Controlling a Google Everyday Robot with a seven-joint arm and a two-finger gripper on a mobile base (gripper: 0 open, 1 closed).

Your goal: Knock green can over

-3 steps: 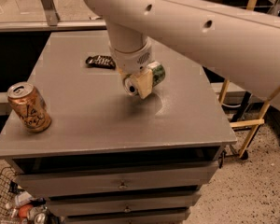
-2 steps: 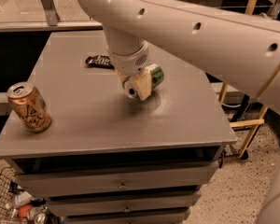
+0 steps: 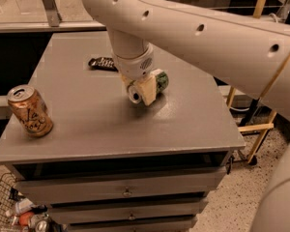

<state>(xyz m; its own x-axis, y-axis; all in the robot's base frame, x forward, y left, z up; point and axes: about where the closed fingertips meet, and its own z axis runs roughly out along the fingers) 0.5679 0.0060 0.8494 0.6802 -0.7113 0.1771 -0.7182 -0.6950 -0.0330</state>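
Note:
The green can (image 3: 160,80) lies tilted on its side between my gripper's fingers, just above the middle of the grey table top (image 3: 87,129). Its green side shows past a cream fingertip (image 3: 148,91). My gripper (image 3: 144,88) hangs from the big white arm that comes in from the upper right, and it is starting to open around the can. The can's top shows at the left below the fingers.
An orange-bronze can (image 3: 30,111) stands upright near the table's front left edge. A flat black object (image 3: 102,63) lies behind the gripper. Drawers (image 3: 125,192) run below the top. A wire basket (image 3: 9,211) with clutter is at lower left, and a yellow frame (image 3: 258,124) at right.
The arm's upper link has swung left and closer to the camera. The gripper and the tilted green can have sunk slightly and stay at the table's middle.

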